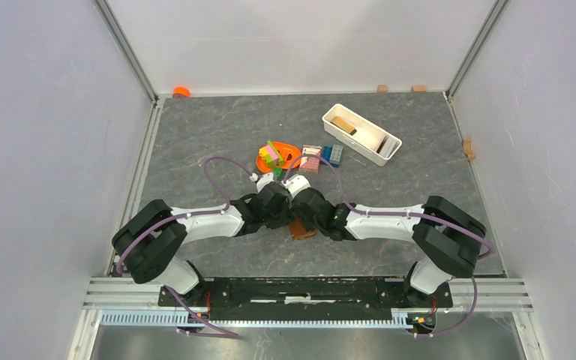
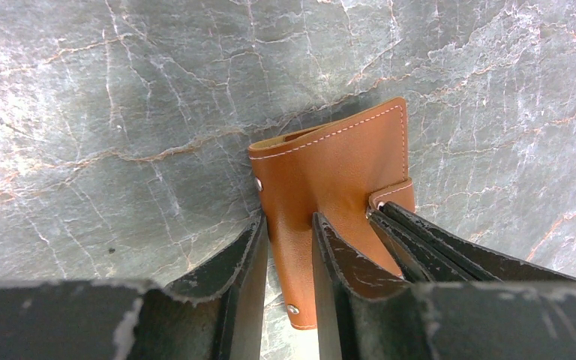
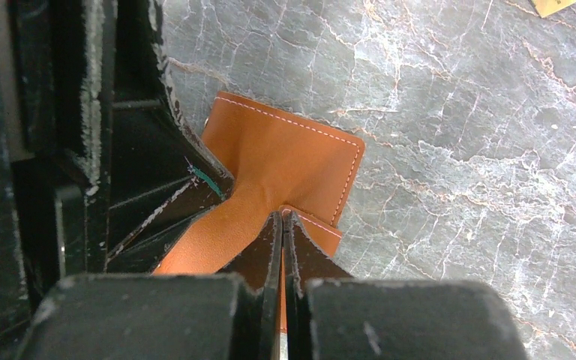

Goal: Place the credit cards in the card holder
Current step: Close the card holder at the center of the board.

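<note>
1. Top external view: the card holder [image 1: 303,229] lies on the grey marbled table [image 1: 420,172], at mid-width and nearer the front edge. From here I see only a brown sliver of it, because the rest sits under the black wrist housings [image 1: 292,206].
2. Left wrist view: the holder is brown leather with white stitching along its edges. It has two metal rivets [image 2: 259,184] on one side and a small closing tab [image 2: 391,196] on the other. A paler lining shows at its far edge.
3. Left gripper [image 2: 289,221]: clamped on one leaf of the holder, with a finger against each face.
4. Right gripper [image 3: 283,219]: the fingers are almost together and pinch the thin tab edge. The leather rises in a fold toward them.
5. Hidden: fingers and folded leather cover the inside of the holder in both wrist views.
6. Unclear: I cannot identify a teal streak [image 3: 206,180] in the right wrist view.
7. Cut off: a tan corner [image 3: 551,6] sits at the top edge of the right wrist view, and too little of it shows to name.
8. Far right of the table: a white tray [image 1: 391,148] holds a tan flat piece [image 1: 343,125]. I cannot tell whether it is a card.
</note>
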Robot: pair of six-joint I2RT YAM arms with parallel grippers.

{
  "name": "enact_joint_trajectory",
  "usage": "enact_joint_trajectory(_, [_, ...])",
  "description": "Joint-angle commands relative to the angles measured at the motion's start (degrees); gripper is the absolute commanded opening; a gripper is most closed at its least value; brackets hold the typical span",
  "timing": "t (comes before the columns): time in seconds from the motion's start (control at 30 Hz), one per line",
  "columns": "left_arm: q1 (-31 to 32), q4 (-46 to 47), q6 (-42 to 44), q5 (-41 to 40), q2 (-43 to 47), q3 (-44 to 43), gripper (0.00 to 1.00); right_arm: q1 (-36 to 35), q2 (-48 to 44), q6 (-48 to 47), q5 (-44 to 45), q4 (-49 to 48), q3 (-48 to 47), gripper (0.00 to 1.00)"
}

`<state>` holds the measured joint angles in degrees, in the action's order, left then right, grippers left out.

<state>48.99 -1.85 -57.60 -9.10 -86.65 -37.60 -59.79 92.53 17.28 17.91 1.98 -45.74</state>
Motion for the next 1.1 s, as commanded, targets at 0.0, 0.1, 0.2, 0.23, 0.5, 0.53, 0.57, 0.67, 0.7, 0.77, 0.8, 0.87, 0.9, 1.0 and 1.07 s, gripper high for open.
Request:
enact_joint_trajectory(0.0, [0.31,1.40,-1.88,-1.63,-2.98,1.11,0.33,-1.94,5.80,2.30,-9.88,6.82,2.76,0.00])
enact_joint_trajectory(0.1, [0.31,1.57,-2.05,-1.66,-3.05,1.23,0.33,-2.07,6.39,3.10,-10.74,6.90,3.23,0.00])
enact_joint_trajectory(0.2, [0.31,1.60,-2.30,-1.53,-3.00,1.54,0.33,-2.30,6.61,4.05,-11.04,7.41,4.29,0.00])
enact_joint_trajectory(0.23, [0.31,1.58,-2.41,-1.45,-3.01,1.56,0.33,-2.44,6.61,4.51,-11.05,7.58,4.78,0.00])
enact_joint_trajectory(0.5, [0.31,1.58,-2.93,-1.32,-2.68,2.10,0.33,-2.68,4.11,9.42,-6.32,8.83,9.36,0.00])
enact_joint_trajectory(0.53, [0.31,2.96,-2.95,-1.24,-2.57,2.10,0.33,-2.35,4.16,9.61,-6.08,8.76,9.56,0.00])
enact_joint_trajectory(0.57, [0.29,3.08,-2.95,-1.31,-2.47,2.16,0.33,-1.85,4.32,9.46,-6.59,8.38,9.76,0.00])
enact_joint_trajectory(0.67, [0.31,3.12,-3.04,-1.44,-2.21,2.44,0.33,0.68,4.12,8.85,-9.18,5.95,10.55,0.00])
enact_joint_trajectory(0.7, [0.30,3.08,-3.04,-1.53,-2.16,2.43,0.33,1.99,3.76,8.79,-10.32,5.13,10.97,0.00])
enact_joint_trajectory(0.77, [0.31,3.13,-3.04,-1.53,-2.05,2.47,0.33,4.17,3.00,8.50,-13.03,3.32,12.07,0.00])
enact_joint_trajectory(0.8, [0.31,3.25,-3.04,-1.58,-2.03,2.53,0.33,5.12,2.58,8.43,-14.50,2.20,12.77,0.00])
enact_joint_trajectory(0.87, [0.31,3.79,-2.89,-1.38,-1.89,2.70,0.33,7.41,1.54,8.13,-20.47,-1.26,14.79,0.00])
enact_joint_trajectory(0.9, [0.29,4.14,-2.82,-1.35,-1.82,2.72,0.33,8.21,1.05,8.30,-23.28,-4.40,16.05,0.00])
enact_joint_trajectory(1.0, [0.31,4.48,-2.69,-1.05,-1.78,2.71,0.33,11.32,0.62,10.04,-29.84,-9.44,19.10,0.00])
enact_joint_trajectory(1.07, [0.31,4.74,-2.64,-0.93,-1.66,2.89,0.33,13.09,1.18,11.42,-31.85,-13.00,21.57,0.00])
